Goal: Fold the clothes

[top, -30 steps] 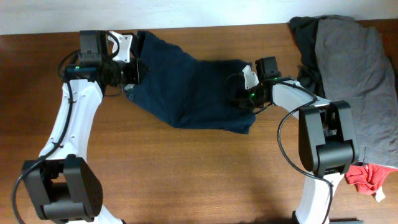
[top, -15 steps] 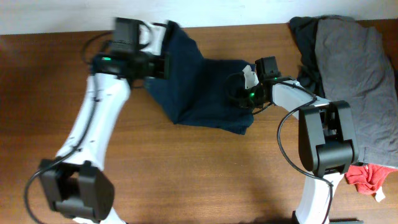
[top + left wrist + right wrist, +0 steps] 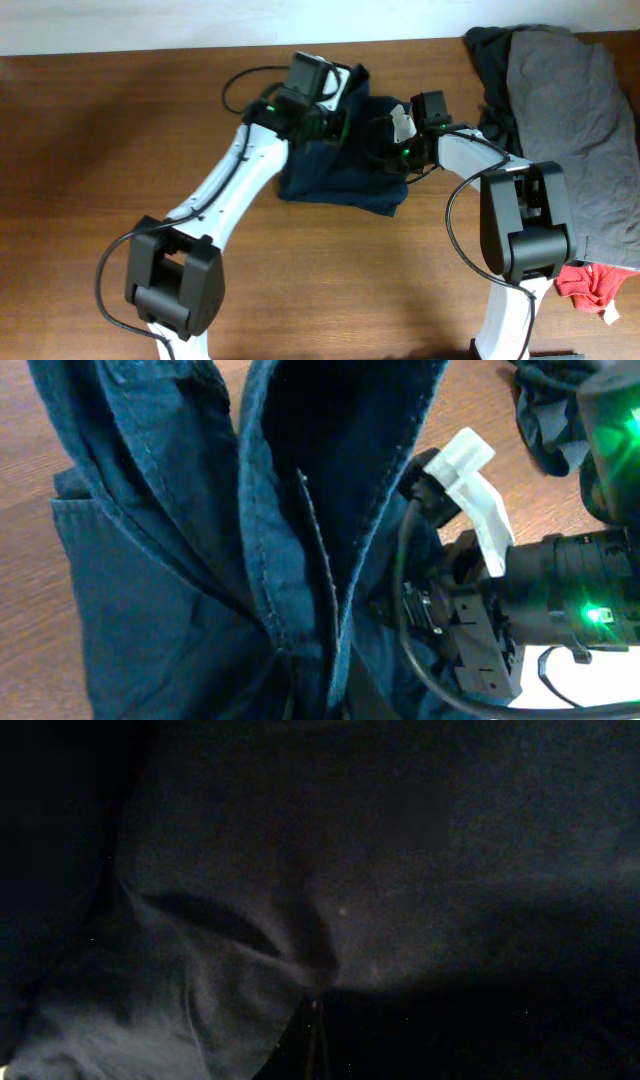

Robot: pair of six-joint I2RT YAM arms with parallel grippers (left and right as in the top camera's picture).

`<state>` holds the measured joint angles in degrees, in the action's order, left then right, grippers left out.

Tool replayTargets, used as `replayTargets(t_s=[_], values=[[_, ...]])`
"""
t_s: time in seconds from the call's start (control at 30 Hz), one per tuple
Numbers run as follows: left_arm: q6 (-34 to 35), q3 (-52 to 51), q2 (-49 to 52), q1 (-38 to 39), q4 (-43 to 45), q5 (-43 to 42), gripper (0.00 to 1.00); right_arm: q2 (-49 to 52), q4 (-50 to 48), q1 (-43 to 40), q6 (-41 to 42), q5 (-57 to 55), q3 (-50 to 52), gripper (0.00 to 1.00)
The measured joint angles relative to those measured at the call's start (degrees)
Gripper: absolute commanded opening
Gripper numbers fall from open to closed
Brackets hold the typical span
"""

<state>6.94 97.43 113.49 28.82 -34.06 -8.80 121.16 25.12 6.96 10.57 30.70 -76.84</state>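
The dark navy blue shorts point(image 3: 335, 180) lie bunched at the table's back centre. My left gripper point(image 3: 345, 105) is shut on the shorts' left edge and holds it lifted over the rest, close to my right gripper. The left wrist view shows the hemmed fabric point(image 3: 290, 550) hanging in folds from the jaws, with the right gripper's body point(image 3: 520, 600) beside it. My right gripper point(image 3: 385, 140) is shut on the shorts' right side; its view shows only dark pinched cloth point(image 3: 300, 940).
A pile of grey point(image 3: 570, 120) and charcoal point(image 3: 490, 60) garments lies at the back right. A small red piece point(image 3: 590, 285) lies at the right front. The table's back edge runs just behind the grippers.
My left arm has swung right with the shorts' left edge, from the table's left to beside the right gripper, folding the shorts over. The right gripper has not moved.
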Motion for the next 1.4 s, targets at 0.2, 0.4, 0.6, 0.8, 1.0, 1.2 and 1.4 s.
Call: replayTargets(t_s=[0.2, 0.4, 0.6, 0.8, 1.0, 1.2, 1.4], values=[[0.46, 0.0, 0.02, 0.83, 0.33, 2.43, 0.01, -3.04, 1.42, -3.58, 1.57, 2.91, -1.51, 0.04], [0.66, 0.0, 0.02, 0.85, 0.52, 3.28, 0.02, -17.49, 0.31, -11.26, 6.01, 6.03, -4.24, 0.04], [0.81, 0.02, 0.44, 1.68, 2.01, 3.56, 0.28, -28.96, 0.57, -18.93, 7.89, 7.65, -5.88, 0.06], [1.18, 0.09, 2.4, 4.68, 5.9, 2.69, 0.93, -29.81, 2.05, -23.06, 9.16, 10.58, -5.73, 0.05], [1.49, 0.11, 4.09, 7.32, 8.81, 0.63, 0.99, -29.7, 2.8, -23.78, 9.11, 11.5, -5.7, 0.05], [1.49, 5.07, 4.0, 3.72, 4.52, -0.66, 0.99, -29.44, 6.49, -23.76, 7.61, 11.85, -5.7, 0.05], [1.49, 9.88, -0.55, -5.03, 1.73, -4.55, 0.99, -26.03, 10.73, -23.34, 5.49, 11.85, -5.38, 0.05]])
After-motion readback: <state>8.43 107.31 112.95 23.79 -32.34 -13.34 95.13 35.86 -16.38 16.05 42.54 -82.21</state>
